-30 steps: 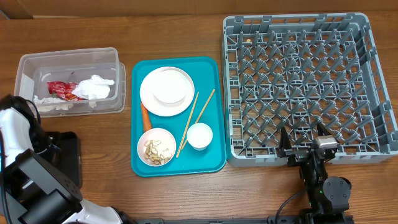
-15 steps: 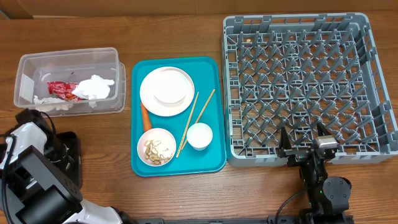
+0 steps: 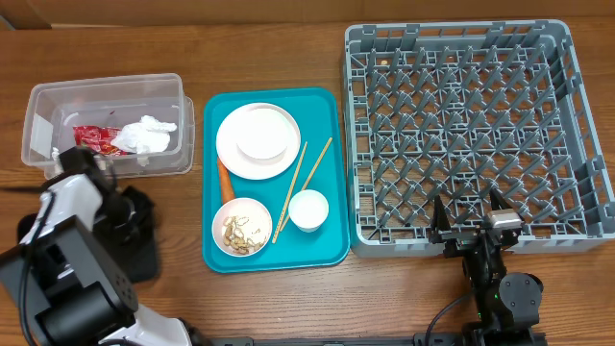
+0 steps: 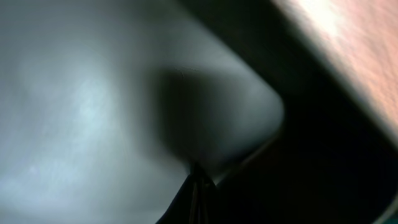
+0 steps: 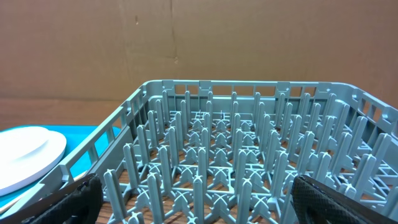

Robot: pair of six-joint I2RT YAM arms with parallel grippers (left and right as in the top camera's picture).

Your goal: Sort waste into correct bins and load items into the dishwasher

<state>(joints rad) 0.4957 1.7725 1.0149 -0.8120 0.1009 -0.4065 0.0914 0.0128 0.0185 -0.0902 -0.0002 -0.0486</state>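
Mostly the left claw (image 4: pixel 196 188) is blurred, pressed together; right claw (image 3: pixel 468 229) spread wide.

A matt grey moulded-plastic dish rack (image 3: pixel 354 144) stood just ahead of the right gripper's (image 3: pixel 468 219) jaws on a grained brown wooden table (image 3: pixel 288 308); to their left, a smooth teal plastic tray (image 3: pixel 209 192) bore a sleek white round plate (image 3: pixel 258 141) and pale bare-wood chopsticks (image 3: pixel 291 191).

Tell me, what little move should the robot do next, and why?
Probably the left gripper, shut at the black tray, should stay shut and keep moving it right, toward the teal tray. The red wrapper and tissue already lie in the clear tub, while the carrot lies on the teal tray.
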